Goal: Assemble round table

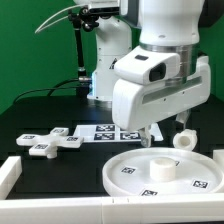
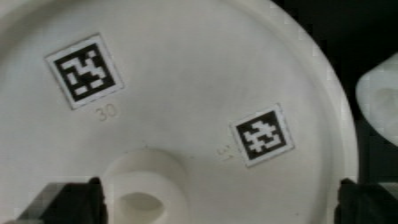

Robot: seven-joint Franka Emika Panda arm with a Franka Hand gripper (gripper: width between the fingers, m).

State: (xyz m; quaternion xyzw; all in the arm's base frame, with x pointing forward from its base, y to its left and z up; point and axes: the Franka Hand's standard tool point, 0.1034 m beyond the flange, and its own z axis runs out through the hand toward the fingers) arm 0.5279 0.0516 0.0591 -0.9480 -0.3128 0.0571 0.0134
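Observation:
The large round rimmed disc (image 1: pixel 165 172) lies flat at the front of the black table, with tags on its face and a raised hub (image 1: pixel 160 167) in the middle. In the wrist view the disc (image 2: pixel 196 80) fills the picture, with its hub (image 2: pixel 139 190) between the fingers. My gripper (image 1: pixel 148 134) hangs just above the disc's far edge; it (image 2: pixel 217 205) is open and empty. The short cylindrical post (image 1: pixel 184 141) lies on its side behind the disc on the exterior view's right. The cross-shaped foot piece (image 1: pixel 52 141) lies on the exterior view's left.
The marker board (image 1: pixel 108 132) lies flat behind the disc. A white barrier (image 1: pixel 60 208) runs along the table's front edge, and another white piece (image 1: pixel 8 172) stands at the front left. A green backdrop and a black stand are at the back.

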